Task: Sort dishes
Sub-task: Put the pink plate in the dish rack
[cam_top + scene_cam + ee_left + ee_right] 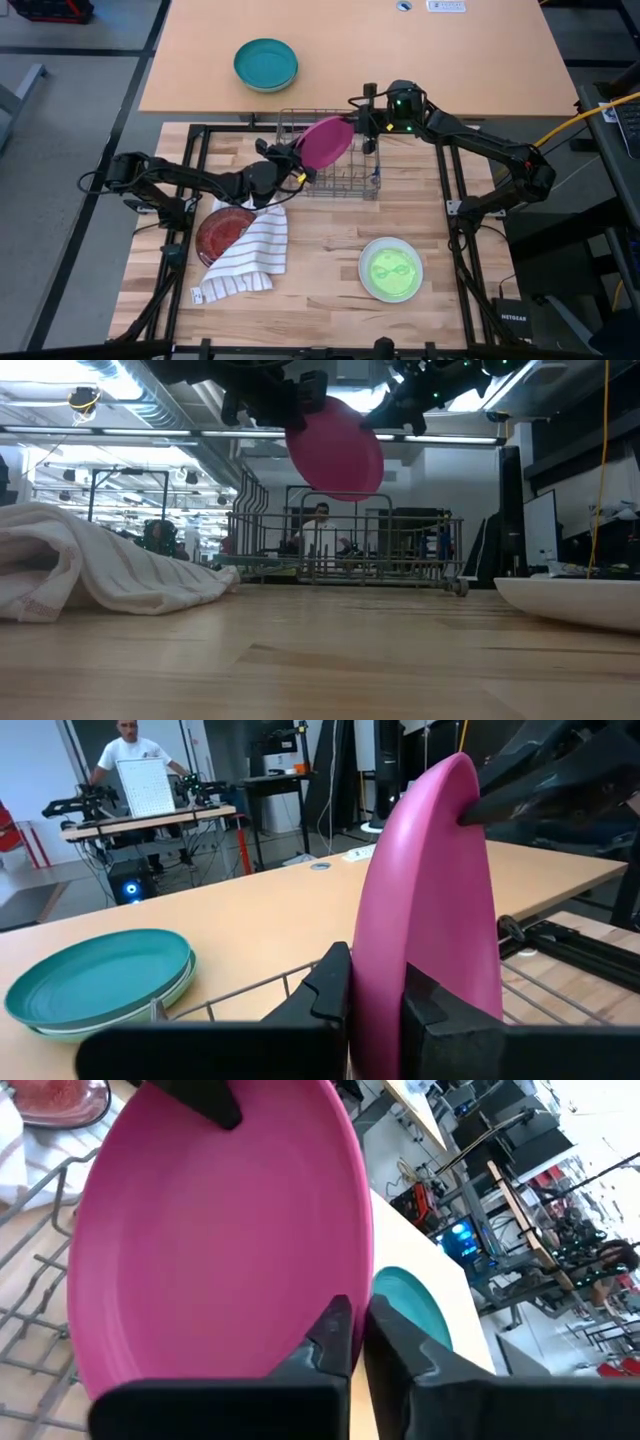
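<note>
Magenta-pink plate (327,142) hangs tilted over the wire rack (330,178), both my claws pinching its rim: left gripper (297,160) at eight o'clock, right gripper (358,122) at two. Dark red plate (223,229) rests on the striped cloth (250,256); the pale green plate (390,269) lies at five o'clock. "NETGEAR" is printed on a black box (518,318) at the table's edge.

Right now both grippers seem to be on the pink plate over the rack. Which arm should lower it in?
Probably the left. The left gripper is clamped on the magenta plate at its rim, over the dish rack. The right gripper pinches the opposite rim and could let go.
</note>
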You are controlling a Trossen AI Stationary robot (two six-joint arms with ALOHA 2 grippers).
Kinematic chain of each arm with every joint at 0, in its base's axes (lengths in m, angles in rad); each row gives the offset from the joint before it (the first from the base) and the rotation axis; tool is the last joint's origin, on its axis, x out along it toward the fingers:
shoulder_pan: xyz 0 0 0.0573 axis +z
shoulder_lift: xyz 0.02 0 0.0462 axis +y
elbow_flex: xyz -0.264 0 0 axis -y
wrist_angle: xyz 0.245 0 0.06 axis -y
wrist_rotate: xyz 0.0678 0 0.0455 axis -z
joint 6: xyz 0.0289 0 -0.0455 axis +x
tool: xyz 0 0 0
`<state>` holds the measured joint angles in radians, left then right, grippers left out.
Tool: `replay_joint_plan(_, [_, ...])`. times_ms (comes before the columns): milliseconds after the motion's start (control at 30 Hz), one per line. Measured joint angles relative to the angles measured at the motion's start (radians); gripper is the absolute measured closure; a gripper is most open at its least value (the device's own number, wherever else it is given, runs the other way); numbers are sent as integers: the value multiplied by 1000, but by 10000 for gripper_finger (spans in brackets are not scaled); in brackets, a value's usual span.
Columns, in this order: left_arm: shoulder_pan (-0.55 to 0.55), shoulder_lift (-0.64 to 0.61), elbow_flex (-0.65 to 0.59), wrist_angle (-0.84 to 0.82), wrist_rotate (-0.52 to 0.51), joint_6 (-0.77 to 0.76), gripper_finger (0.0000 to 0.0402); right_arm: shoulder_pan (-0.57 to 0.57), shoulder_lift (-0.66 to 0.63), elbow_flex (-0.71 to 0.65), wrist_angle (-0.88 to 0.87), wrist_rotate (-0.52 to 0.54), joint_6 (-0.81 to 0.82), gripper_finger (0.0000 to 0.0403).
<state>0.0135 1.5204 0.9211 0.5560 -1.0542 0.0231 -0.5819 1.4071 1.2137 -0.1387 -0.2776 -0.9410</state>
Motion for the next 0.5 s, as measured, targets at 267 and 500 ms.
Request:
replay_joint_plan(267, [-8, 0, 0, -3, 27, 14, 347, 0, 1, 0, 16, -4, -90, 381])
replay_joint_plan(500, [-42, 0, 0, 1, 34, 91, 295, 0, 2, 0, 9, -5, -196, 385])
